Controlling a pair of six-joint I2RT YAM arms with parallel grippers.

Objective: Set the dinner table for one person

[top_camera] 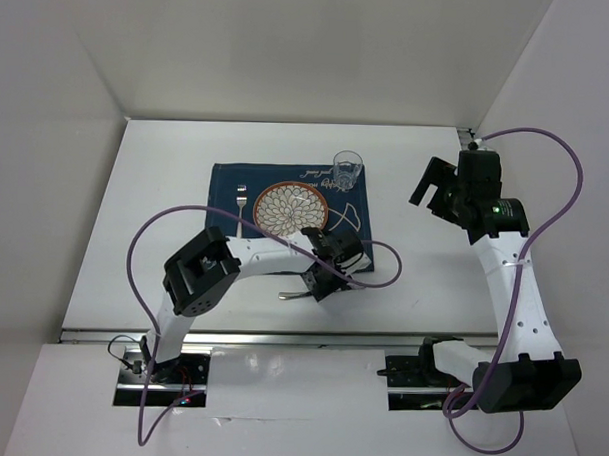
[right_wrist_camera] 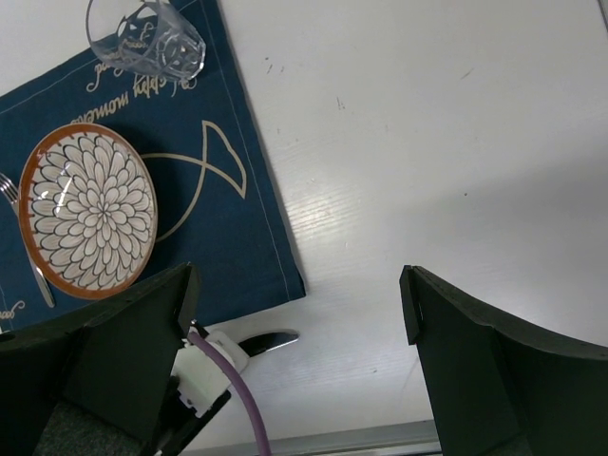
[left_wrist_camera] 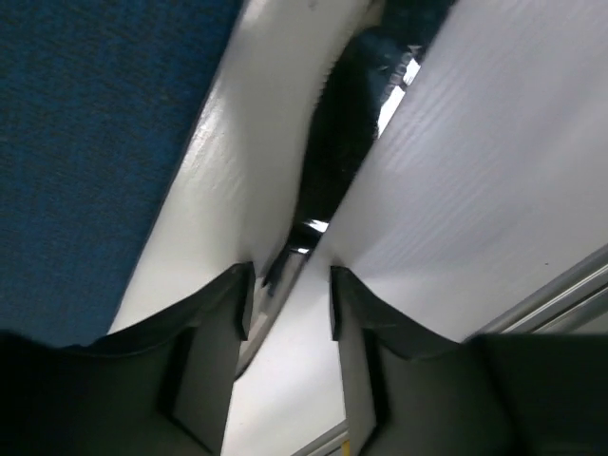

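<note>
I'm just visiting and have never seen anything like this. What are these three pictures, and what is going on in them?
You see two robot arms bolted at the near edge of a white table. One picture looks down from above; the other two come from small cameras on each arm's wrist, so the dark shapes at their bottom edges are that arm's own fingers.

On the table lies a navy placemat with a patterned plate, a fork to its left and a clear glass at a far corner.

The left pincer is low over a knife lying on the bare table just off the mat, its fingers either side of the handle, not yet shut. The right pincer hangs wide open, holding nothing.
</note>
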